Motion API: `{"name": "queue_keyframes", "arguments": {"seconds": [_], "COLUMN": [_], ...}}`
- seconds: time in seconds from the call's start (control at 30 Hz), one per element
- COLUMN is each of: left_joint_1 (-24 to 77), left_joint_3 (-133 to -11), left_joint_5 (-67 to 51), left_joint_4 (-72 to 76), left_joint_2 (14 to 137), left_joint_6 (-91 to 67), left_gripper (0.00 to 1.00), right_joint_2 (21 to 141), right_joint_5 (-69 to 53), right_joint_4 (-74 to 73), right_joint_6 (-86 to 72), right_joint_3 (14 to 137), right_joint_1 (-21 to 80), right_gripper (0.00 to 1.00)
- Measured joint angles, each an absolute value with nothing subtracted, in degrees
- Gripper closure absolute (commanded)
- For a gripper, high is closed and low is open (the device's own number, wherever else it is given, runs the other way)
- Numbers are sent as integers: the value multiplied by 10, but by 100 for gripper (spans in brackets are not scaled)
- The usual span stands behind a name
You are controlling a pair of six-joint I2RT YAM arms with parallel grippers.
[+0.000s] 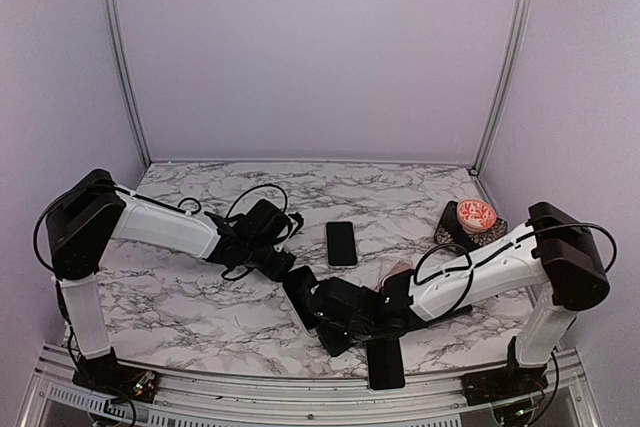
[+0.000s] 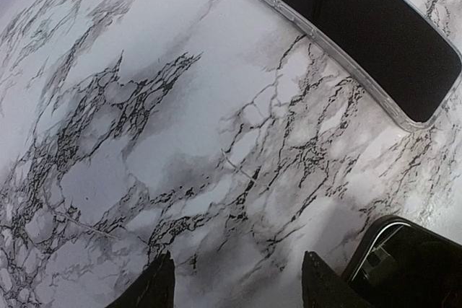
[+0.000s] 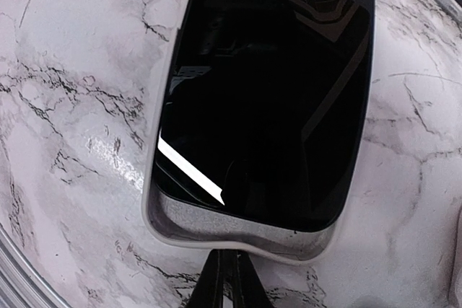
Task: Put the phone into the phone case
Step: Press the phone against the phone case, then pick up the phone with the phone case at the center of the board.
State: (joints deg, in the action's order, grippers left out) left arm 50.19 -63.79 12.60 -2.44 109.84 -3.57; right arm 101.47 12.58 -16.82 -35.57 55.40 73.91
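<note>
Two hands show. The right hand (image 3: 227,280), fingers together, seems to touch the end of the case the phone (image 3: 267,91) lies in. The left hand (image 2: 237,286) hangs apart, empty. Next, the phone likely needs pressing into the phone case (image 2: 361,27).

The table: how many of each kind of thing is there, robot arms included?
Robot arms: 2
Phone-shaped black slabs: 3
Red-patterned round object: 1
Total made out: 6
</note>
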Motion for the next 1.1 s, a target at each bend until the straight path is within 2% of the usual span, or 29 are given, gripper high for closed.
{"name": "queue_keyframes", "arguments": {"seconds": [0.5,0.7,0.73,0.8,0.93,0.97,1.0,1.03,1.07,1.1], "left_joint_1": [548,545,545,544,543,542,541,541,540,540], "left_joint_3": [-568,-547,-546,-546,-554,-556,-556,-556,-555,-554], "left_joint_5": [38,33,34,39,56,63,70,78,91,103], "left_joint_4": [3,-7,-13,-19,-21,-20,-21,-22,-23,-24], "left_joint_2": [1040,1016,1009,990,955,948,941,936,929,920], "left_joint_6": [-24,-30,-32,-38,-58,-69,-77,-84,-97,-110], "left_gripper": [44,43,43,42,32,25,17,7,2,1], "right_joint_2": [1032,1029,1026,1013,948,923,899,876,849,826], "right_joint_5": [119,119,120,127,160,173,185,198,216,231], "right_joint_4": [-180,-179,-179,-181,-189,-185,-176,-159,-137,-112], "right_joint_6": [-333,-322,-315,-301,-251,-233,-221,-207,-197,-191], "right_joint_3": [580,580,579,576,575,573,571,565,555,544], "right_joint_1": [728,722,720,719,725,725,726,726,724,721], "right_gripper": [93,87,84,69,26,11,3,1,1,1]}}
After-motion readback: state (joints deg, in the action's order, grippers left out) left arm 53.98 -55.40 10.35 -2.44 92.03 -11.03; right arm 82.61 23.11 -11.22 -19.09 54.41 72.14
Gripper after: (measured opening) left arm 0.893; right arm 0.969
